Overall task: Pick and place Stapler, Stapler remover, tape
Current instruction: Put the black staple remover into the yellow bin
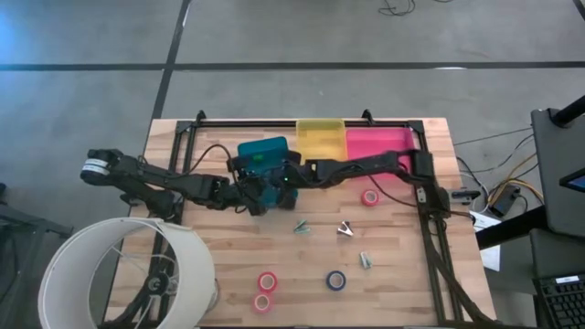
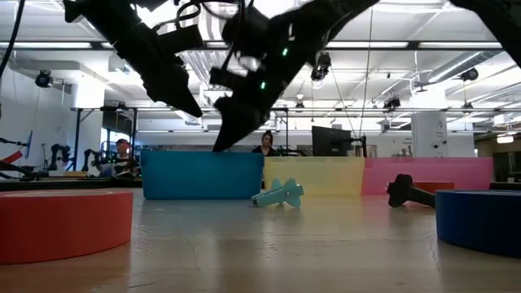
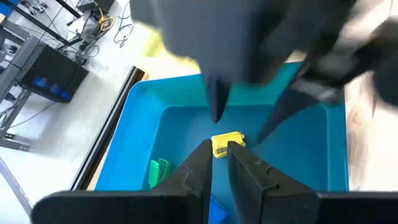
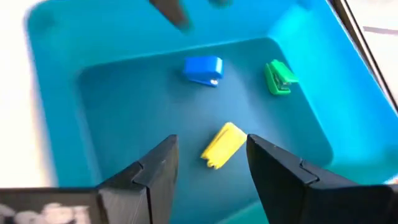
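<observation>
Three staplers lie on the floor of the blue bin (image 1: 265, 149): a yellow one (image 4: 222, 144), a blue one (image 4: 204, 68) and a green one (image 4: 280, 78). My right gripper (image 4: 211, 142) hangs open above the yellow stapler, touching nothing. My left gripper (image 3: 219, 149) is nearly shut and empty, over the bin's near wall beside it. On the table lie three pinkish tape rolls (image 1: 370, 197) (image 1: 267, 281) (image 1: 262, 302) and a dark blue one (image 1: 336, 280). Three small stapler removers (image 1: 302, 227) (image 1: 345, 228) (image 1: 365, 260) lie between them.
A yellow bin (image 1: 320, 137) and a pink bin (image 1: 379, 142) stand to the right of the blue one along the far edge. A large white lampshade-like ring (image 1: 128, 274) covers the near left corner. The two arms meet close together over the blue bin.
</observation>
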`<state>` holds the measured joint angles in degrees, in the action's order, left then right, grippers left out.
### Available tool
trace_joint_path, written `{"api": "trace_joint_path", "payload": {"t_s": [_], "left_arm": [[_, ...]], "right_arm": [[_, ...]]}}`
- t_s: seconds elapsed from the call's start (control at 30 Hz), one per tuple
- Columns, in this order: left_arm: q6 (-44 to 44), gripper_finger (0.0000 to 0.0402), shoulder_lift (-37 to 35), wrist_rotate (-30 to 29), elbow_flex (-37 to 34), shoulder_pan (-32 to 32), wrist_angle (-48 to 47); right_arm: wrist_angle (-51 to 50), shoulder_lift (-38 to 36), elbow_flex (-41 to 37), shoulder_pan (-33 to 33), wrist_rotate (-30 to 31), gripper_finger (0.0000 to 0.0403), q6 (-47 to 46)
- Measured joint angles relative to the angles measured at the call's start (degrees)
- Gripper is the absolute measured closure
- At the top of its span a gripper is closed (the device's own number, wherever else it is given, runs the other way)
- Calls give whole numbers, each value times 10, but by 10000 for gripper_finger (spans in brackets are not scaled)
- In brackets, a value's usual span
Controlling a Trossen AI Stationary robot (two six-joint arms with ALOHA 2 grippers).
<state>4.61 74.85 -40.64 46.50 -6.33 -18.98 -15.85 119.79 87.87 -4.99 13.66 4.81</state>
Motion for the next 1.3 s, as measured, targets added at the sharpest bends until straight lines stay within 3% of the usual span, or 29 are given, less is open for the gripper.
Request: {"api": "trace_joint_path", "payload": {"t_s": [0.3,0.6,0.9,1.3], "left_arm": [[8,349,0,0,0,0,3],[19,349,-1,0,0,0,0],[19,348,0,1,-9,-1,1],[21,348,-1,2,-9,-1,6]], "right_arm": [[-168,-105,-2,60,0,230,-25],[-318,-177,-34,130,-2,236,-153],[-333,-244,-175,179,-33,229,-345],[-275,-260,-303,209,-103,236,-383]]}}
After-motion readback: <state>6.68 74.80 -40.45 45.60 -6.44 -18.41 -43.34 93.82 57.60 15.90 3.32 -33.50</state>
